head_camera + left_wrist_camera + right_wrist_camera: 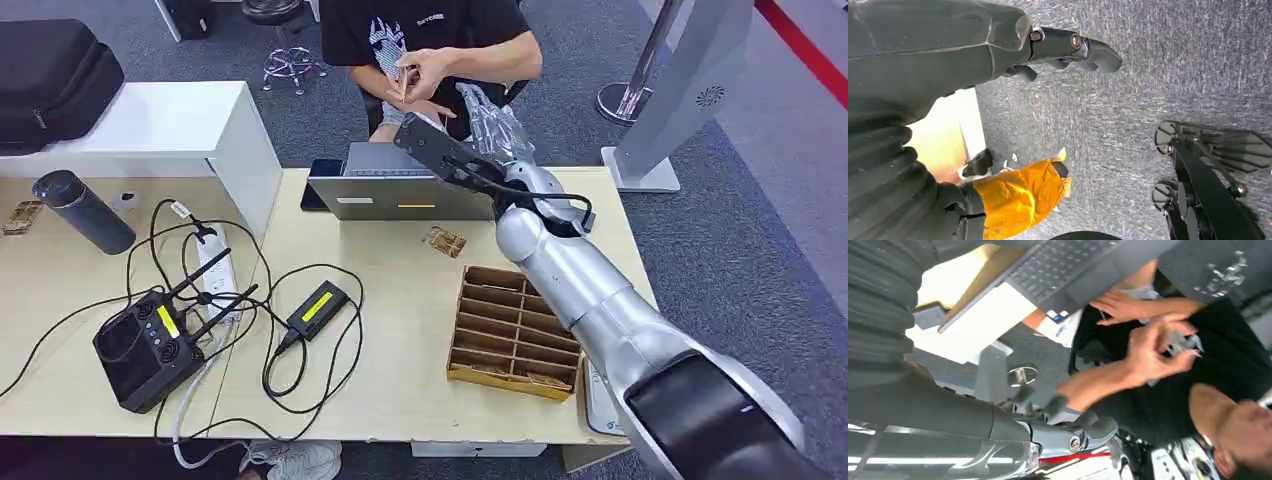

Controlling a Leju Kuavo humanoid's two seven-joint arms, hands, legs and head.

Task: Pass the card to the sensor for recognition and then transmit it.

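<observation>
My right arm reaches across the table past the laptop point(398, 187) toward a seated person. My right hand point(490, 115) is up, its fingers spread and holding nothing, just right of the person's hands. The person pinches a thin card point(404, 78) in raised fingers; in the right wrist view the card point(1182, 343) is blurred at those fingertips, beyond my right hand point(1075, 435). Another brown patterned card point(444, 241) lies on the table in front of the laptop. My left hand point(1068, 47) hangs over the grey carpet, holding nothing.
A cardboard divider tray point(515, 330) stands near my right forearm. A controller point(145, 345), power strip, black adapter point(318, 307) and tangled cables cover the left of the table. A dark bottle point(85, 210) stands at the far left. An orange wrapping covers part of my left hand.
</observation>
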